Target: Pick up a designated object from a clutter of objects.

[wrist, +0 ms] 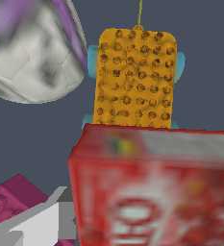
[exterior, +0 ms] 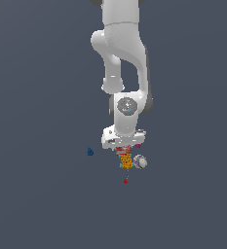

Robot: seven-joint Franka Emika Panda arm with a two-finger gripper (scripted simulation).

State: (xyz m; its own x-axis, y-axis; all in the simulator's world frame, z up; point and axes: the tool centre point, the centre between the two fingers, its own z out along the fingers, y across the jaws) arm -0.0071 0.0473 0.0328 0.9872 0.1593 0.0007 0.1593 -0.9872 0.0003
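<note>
We list the red box (wrist: 154, 190) first: flat, rectangular, glossy red card with white and yellow print, blurred in the wrist view because it sits so close to the camera. In the exterior view it shows as a red sliver (exterior: 123, 149) directly under the gripper (exterior: 123, 145); it appears to sit between the jaws, though we cannot tell whether they are clamped on it. One grey finger (wrist: 41, 223) shows beside the box. Next, the orange dotted box (wrist: 135, 79): rounded rectangle, dimpled surface, pale blue tabs at its edges, just beyond the red box. Beside it, a whitish ball (wrist: 29, 53) with grey mottling and a purple stripe. A pink studded brick (wrist: 7, 202) lies by the finger. Apart on the dark table (exterior: 37, 194): a blue bit (exterior: 90, 152) and a red bit (exterior: 125, 181).
</note>
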